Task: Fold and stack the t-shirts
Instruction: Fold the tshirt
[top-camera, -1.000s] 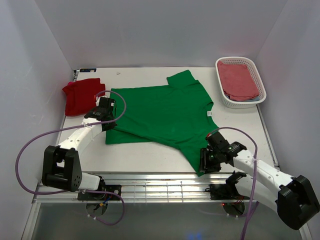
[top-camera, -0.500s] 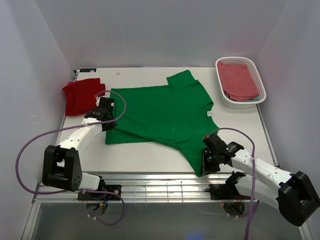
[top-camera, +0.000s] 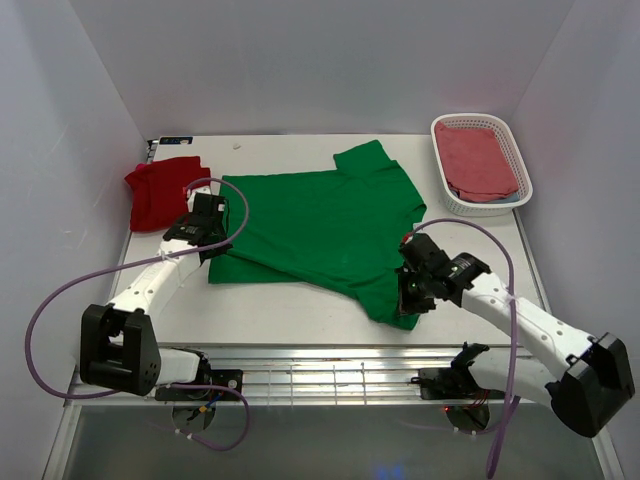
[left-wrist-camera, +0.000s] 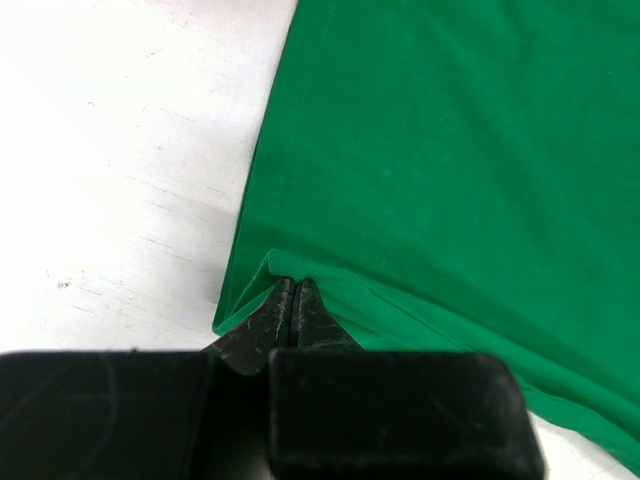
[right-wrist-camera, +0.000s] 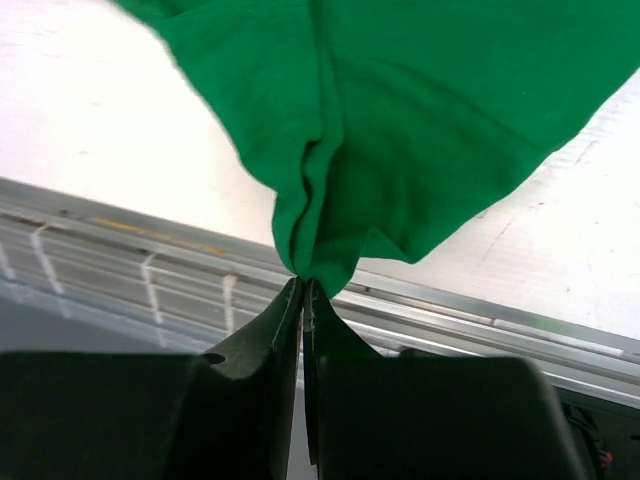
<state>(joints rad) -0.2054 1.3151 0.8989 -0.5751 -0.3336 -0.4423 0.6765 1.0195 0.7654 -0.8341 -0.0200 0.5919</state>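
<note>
The green t-shirt (top-camera: 320, 225) lies spread across the middle of the table. My left gripper (top-camera: 205, 243) is shut on its near-left edge; the left wrist view shows the cloth (left-wrist-camera: 450, 150) pinched at the fingertips of that gripper (left-wrist-camera: 293, 287), low over the table. My right gripper (top-camera: 410, 297) is shut on the shirt's near-right corner and holds it off the table. The fabric (right-wrist-camera: 400, 100) hangs bunched from this gripper (right-wrist-camera: 304, 282). The red t-shirt (top-camera: 160, 190) lies folded at the far left.
A white basket (top-camera: 470, 207) at the far right holds a pink-red cloth (top-camera: 478, 160). A metal rail (top-camera: 320, 370) runs along the table's near edge, just below my right gripper. White walls close in the left, the right and the back.
My right gripper has shut on the green shirt's near-right corner and carried it up and away from the table's edge. My left gripper has stayed in place with its edge.
</note>
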